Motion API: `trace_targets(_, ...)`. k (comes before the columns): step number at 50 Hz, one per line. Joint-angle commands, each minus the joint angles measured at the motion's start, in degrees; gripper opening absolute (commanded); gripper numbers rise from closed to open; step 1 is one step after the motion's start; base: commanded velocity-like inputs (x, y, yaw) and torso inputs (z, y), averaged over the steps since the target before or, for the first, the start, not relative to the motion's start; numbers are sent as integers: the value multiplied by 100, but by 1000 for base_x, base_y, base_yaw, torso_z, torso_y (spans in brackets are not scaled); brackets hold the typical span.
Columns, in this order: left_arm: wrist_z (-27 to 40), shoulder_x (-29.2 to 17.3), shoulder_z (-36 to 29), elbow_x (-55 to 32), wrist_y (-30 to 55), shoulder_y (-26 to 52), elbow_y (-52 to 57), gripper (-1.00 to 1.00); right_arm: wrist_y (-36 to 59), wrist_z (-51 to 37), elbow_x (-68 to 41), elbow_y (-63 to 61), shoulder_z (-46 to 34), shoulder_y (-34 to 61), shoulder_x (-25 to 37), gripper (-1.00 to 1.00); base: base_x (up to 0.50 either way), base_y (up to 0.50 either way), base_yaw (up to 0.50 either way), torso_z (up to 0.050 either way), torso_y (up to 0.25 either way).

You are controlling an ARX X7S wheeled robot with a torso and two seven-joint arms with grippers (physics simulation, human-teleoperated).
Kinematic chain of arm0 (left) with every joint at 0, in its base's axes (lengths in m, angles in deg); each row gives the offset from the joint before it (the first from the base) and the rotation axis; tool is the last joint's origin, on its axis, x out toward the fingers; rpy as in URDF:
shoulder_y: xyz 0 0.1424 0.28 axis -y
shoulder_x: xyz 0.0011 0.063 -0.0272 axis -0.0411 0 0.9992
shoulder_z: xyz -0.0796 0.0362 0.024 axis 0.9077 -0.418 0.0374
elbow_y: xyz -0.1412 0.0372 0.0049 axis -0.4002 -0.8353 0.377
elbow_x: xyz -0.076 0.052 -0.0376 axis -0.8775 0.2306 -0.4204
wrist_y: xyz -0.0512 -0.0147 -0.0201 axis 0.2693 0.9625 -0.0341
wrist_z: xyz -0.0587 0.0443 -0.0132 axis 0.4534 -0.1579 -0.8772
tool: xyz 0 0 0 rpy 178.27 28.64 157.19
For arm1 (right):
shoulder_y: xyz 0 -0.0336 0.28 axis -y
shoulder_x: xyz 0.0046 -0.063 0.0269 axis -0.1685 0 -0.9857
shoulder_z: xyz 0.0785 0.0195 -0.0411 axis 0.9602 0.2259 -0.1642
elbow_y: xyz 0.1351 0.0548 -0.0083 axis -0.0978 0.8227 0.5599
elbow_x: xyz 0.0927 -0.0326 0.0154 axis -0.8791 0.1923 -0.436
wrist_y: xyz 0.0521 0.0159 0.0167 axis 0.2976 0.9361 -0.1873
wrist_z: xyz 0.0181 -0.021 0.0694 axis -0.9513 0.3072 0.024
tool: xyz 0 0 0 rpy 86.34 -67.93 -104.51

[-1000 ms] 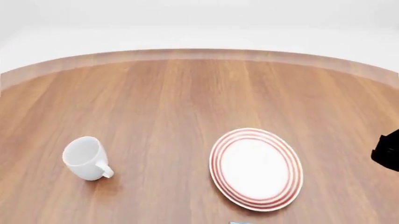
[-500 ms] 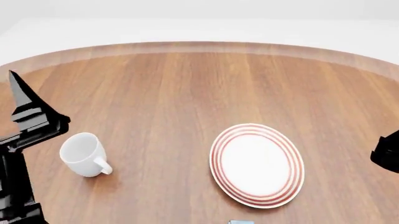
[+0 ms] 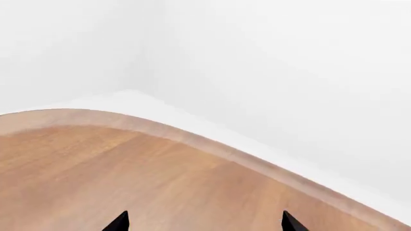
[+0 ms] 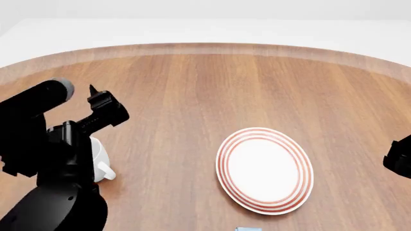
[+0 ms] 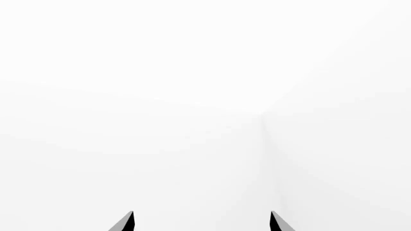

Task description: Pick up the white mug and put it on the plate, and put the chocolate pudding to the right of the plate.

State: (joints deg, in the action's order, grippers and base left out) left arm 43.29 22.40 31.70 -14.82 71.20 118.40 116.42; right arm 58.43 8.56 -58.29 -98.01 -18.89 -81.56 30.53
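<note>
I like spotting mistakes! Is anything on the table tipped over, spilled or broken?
Nothing stands out. The white mug stands upright, half hidden behind the left arm, and nothing looks spilled. The plate lies flat on the table, whole and empty. A small box barely peeks in at the near edge, too cut off to judge.

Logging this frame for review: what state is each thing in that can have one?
White mug: upright on the table, mostly hidden behind the left arm, not gripped.
Plate: flat on the table, nothing on it.
Left gripper: open, holding nothing.
Right gripper: open, holding nothing, facing blank white background.
Pudding carton: not identifiable.
</note>
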Motion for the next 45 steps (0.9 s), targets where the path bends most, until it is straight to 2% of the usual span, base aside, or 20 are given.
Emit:
trace_targets(1,2378,205,-126,-1554,333,693,-799,100,-12,-12,-51,-13,-24,-16,28,100,0,0,0,0,0)
trace_targets(7,3207,194,-619,-1615,-304,836,-1515,100,-110,3,-109,48,-22,-48,37,100,0,0,0,0,0)
trace_targets(16,3715,155,-1029,-1505,-923,826,-1967,100,-302,29,-157,189,-41,-103,28,100,0,0,0,0,0)
trace_targets(29,3841,109,-1350,-782,-1156,890,-2139,100,-343,38,-178,252,-109,-120,52,100,0,0,0,0,0)
trace_targets(37,3873,161,-1248,-104,-1388,748,-2288,100,-296,22,-206,212,-130,-121,79,100,0,0,0,0,0)
trace_targets(45,3895,190,-1265,113,-1687,551,-2597,100,-268,13,-244,186,-147,-120,108,100,0,0,0,0,0)
